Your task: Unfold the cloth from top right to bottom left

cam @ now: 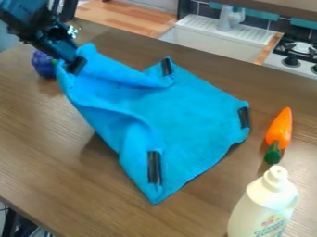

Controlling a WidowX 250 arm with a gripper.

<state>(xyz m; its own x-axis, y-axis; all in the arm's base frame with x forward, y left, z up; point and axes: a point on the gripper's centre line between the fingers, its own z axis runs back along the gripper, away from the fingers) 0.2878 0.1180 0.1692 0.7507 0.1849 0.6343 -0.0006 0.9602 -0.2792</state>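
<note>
The black gripper (74, 65) is at the upper left of the camera view, its fingers closed together on a corner of the blue cloth (192, 113), pinching the fabric. From the fingers the cloth slopes down and to the right over the wooden table (55, 171); its part next to them is raised and creased, with one fold running rightward from the pinch and another bending down toward the near corner. Farther right of the fingers the cloth lies flatter.

Three black strips sit on the cloth's edges: one (167, 66) to the right of the fingers, one (244, 117) farther right and lower, and one (154, 167) below and to the right of them. Just left of the fingers, partly behind the cloth, is a purple toy vegetable (43, 65) with a bit of green. Well apart from the fingers, to the lower right, lies an orange toy carrot (280, 127) with its green top toward the viewer, and beyond it, farthest from them, a white bottle (263, 203) stands upright near the carrot
</note>
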